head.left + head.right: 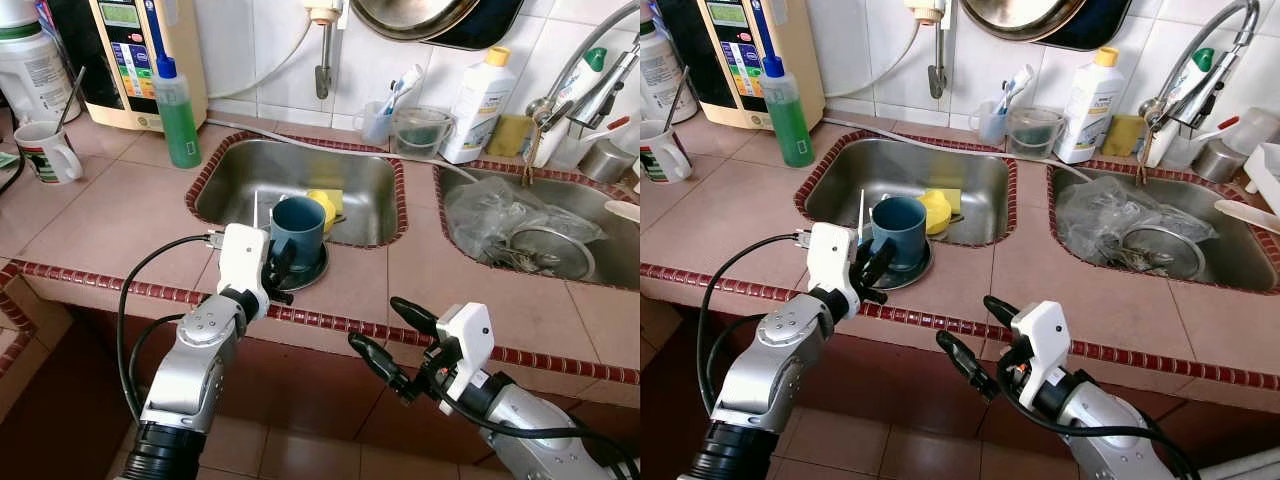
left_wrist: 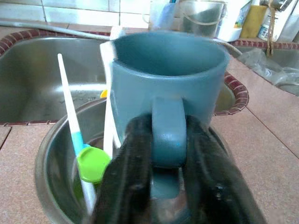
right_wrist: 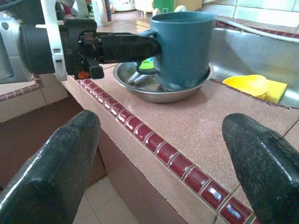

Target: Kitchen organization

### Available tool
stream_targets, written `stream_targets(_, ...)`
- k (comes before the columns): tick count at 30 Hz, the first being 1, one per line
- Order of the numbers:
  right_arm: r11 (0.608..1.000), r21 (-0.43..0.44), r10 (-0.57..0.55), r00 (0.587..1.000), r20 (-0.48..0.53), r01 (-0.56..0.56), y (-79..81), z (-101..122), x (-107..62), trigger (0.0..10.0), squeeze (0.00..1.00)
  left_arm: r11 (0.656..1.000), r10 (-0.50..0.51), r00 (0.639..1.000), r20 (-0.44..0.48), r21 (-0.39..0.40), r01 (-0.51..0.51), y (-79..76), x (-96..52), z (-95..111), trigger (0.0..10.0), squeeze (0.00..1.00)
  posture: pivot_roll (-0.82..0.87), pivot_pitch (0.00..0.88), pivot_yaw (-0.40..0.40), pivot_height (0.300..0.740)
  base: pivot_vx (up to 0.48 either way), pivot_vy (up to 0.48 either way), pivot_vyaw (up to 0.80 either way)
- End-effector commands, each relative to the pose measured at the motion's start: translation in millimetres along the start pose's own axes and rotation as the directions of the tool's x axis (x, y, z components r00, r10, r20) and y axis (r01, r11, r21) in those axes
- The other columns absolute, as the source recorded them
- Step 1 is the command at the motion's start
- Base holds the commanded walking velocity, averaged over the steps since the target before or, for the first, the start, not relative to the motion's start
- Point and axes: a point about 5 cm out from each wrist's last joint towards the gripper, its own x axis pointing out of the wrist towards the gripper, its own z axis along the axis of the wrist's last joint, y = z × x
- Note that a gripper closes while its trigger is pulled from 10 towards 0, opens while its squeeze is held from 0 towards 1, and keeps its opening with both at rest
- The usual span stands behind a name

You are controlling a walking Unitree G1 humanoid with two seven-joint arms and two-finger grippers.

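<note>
Nearest the robot, the right gripper [image 1: 394, 338] is held above the counter edge [image 1: 330, 322], its 2 fingers spread wide and empty. Further in, the left gripper [image 2: 169, 154] is closed on the handle of the blue mug [image 1: 298, 229], which stands in a shallow steel bowl [image 3: 140, 91] on the tiled counter at the rim of the left sink [image 1: 250, 175]. A white straw and a green cap [image 2: 91, 163] are seen beside the mug in the bowl. Beyond, a yellow sponge [image 1: 937, 208] lies in the sink. If the mug is lifted askew, the bowl could be dragged off the edge, or the straw could be flicked out; a handle-only pinch could let the mug swing.
</note>
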Motion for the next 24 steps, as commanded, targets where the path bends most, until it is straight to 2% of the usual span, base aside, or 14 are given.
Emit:
stream_targets(1,1.000,-0.015,-0.011,1.000,0.001,0.011,-2.9,3.5,-0.3,10.0,0.00,1.000,-0.010,1.000,0.008,0.003,0.010,-2.2,2.6,3.2,0.0,0.00,-0.10,0.018,-0.036,0.740,0.000,0.000,0.00)
stream_targets(17,1.000,-0.017,-0.010,1.000,0.002,0.010,-2.5,3.9,0.3,10.0,0.00,1.000,-0.006,1.000,0.010,0.000,0.006,-1.2,2.0,4.0,0.0,0.00,-0.10,0.022,-0.037,0.740,0.000,0.000,0.00)
stream_targets(18,1.000,-0.019,-0.009,1.000,0.002,0.009,-2.7,4.0,0.4,10.0,0.00,1.000,-0.009,1.000,0.017,-0.005,0.010,-1.3,1.9,6.5,3.2,0.00,-0.10,0.023,-0.038,0.740,0.000,0.000,0.00)
stream_targets(19,1.000,-0.019,-0.009,1.000,0.002,0.009,-2.7,4.0,0.4,10.0,0.00,1.000,-0.009,1.000,0.017,-0.005,0.010,-1.3,1.9,6.5,3.2,0.00,-0.10,0.023,-0.038,0.740,0.000,0.000,0.00)
stream_targets(20,1.000,-0.019,-0.008,1.000,0.001,0.008,-2.8,4.1,0.3,10.0,0.00,1.000,-0.021,0.999,0.024,-0.015,0.021,-1.8,1.7,9.7,10.0,0.00,-0.10,0.023,-0.040,0.740,0.000,0.000,0.00)
stream_targets(24,1.000,-0.019,-0.006,1.000,-0.002,0.006,-3.0,4.0,0.1,10.0,0.00,0.997,-0.069,0.998,0.013,-0.018,0.069,-3.0,0.5,11.4,10.0,0.00,-0.10,0.025,-0.043,0.740,0.000,0.000,0.00)
